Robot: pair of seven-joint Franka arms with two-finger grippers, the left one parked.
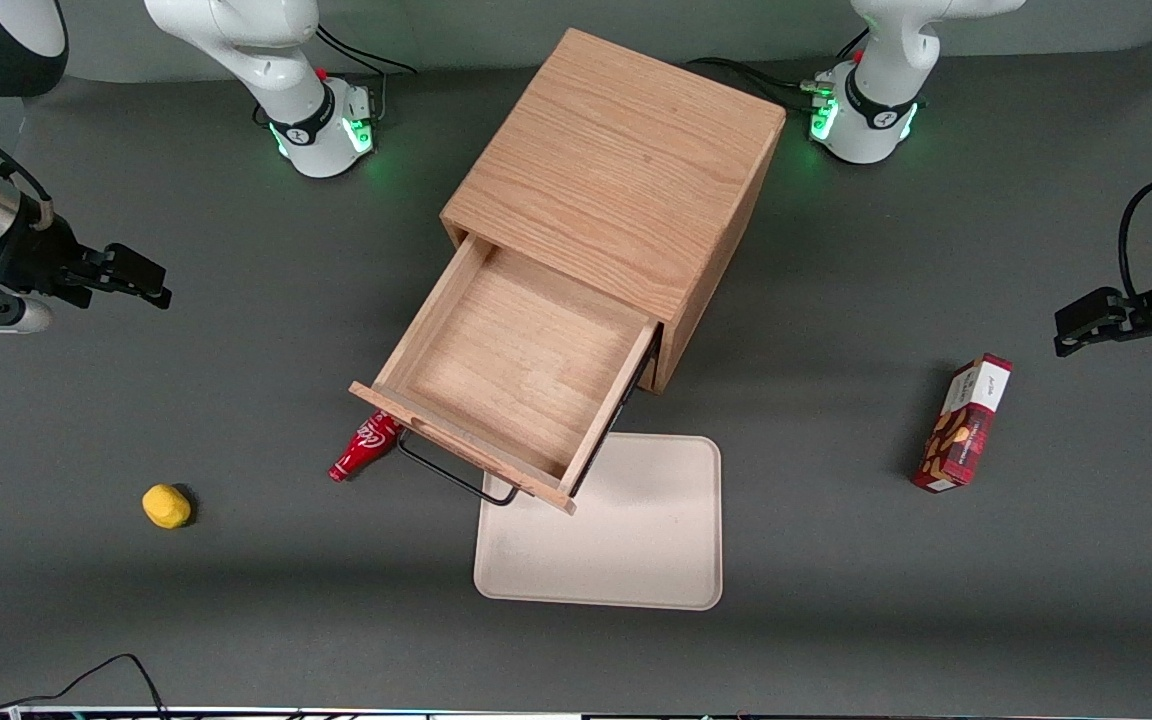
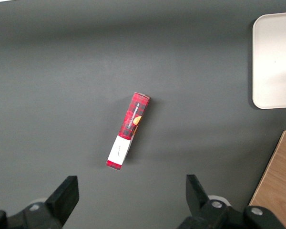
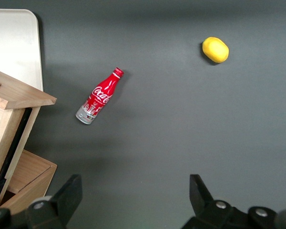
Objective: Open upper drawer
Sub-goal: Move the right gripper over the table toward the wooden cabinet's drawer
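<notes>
upper drawer pulled far out of cabinet, front overhanging tray | gripper at drawer's 9 o'clock, well apart, jaws apart, empty | risk: further pulling drops drawer onto cola bottle

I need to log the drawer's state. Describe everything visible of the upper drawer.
The upper drawer is light oak, pulled far out of the wooden cabinet and empty inside. A thin black wire handle runs along its front panel. Its front overhangs the beige tray and part of the red bottle. The gripper is open, well off toward the working arm's end, touching nothing.
</notes>
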